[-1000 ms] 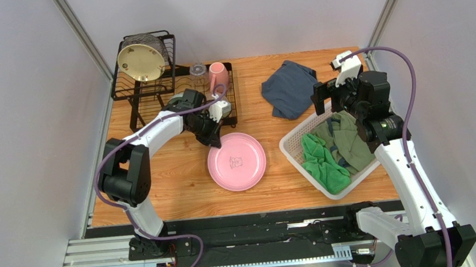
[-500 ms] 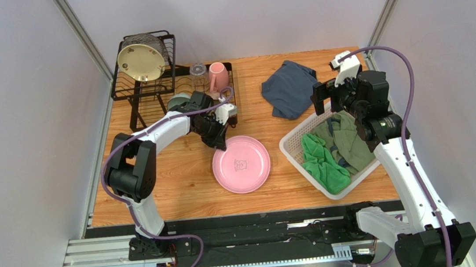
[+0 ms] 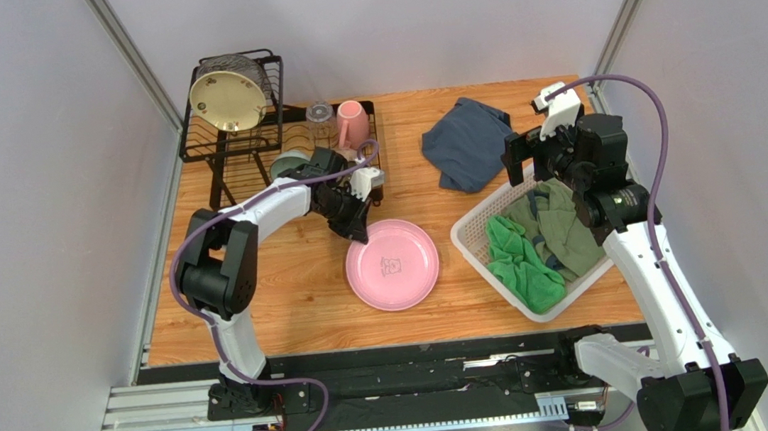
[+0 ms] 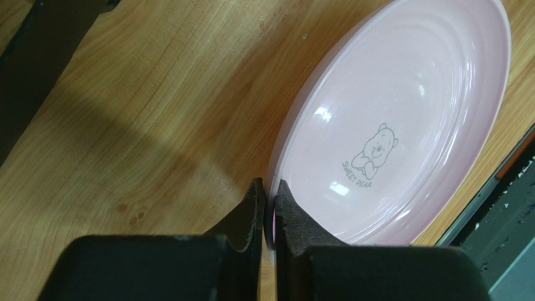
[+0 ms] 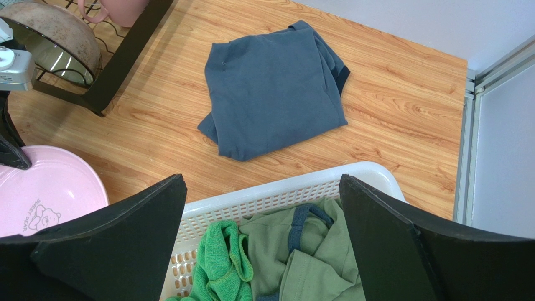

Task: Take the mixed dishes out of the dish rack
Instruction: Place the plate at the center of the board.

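My left gripper point(image 3: 356, 229) is shut on the far-left rim of the large pink plate point(image 3: 395, 266), which lies low over the wooden table in front of the dish rack point(image 3: 236, 145). In the left wrist view the jaws point(image 4: 269, 195) pinch the rim of the plate point(image 4: 402, 106). In the black rack are a cream plate point(image 3: 227, 100) upright in the raised basket, a clear tumbler point(image 3: 319, 112), a pink mug point(image 3: 352, 125) and a pale teal bowl point(image 3: 289, 163). My right gripper point(image 3: 541, 169) is open and empty above the white basket.
A white lattice basket point(image 3: 472, 230) holding green clothes point(image 3: 536, 240) stands at the right. A folded blue garment point(image 3: 466, 143) lies behind it, also in the right wrist view point(image 5: 276, 88). Grey walls enclose the table on three sides.
My left gripper has carried the pink plate a little to the right and nearer, away from the rack. The right arm has not moved.
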Tool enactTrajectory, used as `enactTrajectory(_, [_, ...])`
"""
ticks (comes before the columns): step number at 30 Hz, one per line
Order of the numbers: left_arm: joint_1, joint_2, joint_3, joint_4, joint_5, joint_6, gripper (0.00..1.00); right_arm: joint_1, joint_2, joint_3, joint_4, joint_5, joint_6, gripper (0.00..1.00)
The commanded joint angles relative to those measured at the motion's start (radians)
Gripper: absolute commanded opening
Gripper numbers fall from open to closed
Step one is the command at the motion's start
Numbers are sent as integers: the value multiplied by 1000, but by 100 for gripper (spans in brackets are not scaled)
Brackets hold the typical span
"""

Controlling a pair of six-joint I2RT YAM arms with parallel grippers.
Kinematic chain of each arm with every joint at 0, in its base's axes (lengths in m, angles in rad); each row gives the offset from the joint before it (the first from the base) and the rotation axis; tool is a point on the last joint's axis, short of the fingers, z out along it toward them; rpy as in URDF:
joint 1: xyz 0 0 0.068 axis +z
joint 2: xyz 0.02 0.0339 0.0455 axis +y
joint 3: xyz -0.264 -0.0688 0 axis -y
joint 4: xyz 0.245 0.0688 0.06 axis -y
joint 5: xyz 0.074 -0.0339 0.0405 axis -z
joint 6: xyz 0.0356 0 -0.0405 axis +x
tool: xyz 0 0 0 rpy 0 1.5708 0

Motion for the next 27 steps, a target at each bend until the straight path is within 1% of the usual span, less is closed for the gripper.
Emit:
enactTrajectory(1, [-9,10,39,27,-18,10,10,1,-18,40,13,4,-18,99])
enactTrajectory(7, [-9,9,39,25,-29,4,15,1,-22,39,15,4,-18,99])
enactTrajectory(12, [-11,10,39,21,-33,2,17,1,-25,39,13,5,-19,99])
enactTrajectory(17, [-11,19,40,16,-33,2,23,1,-27,39,15,7,-19,100])
enactTrajectory(27, [-11,13,40,7,-36,2,29,1,-30,39,16,7,-18,100])
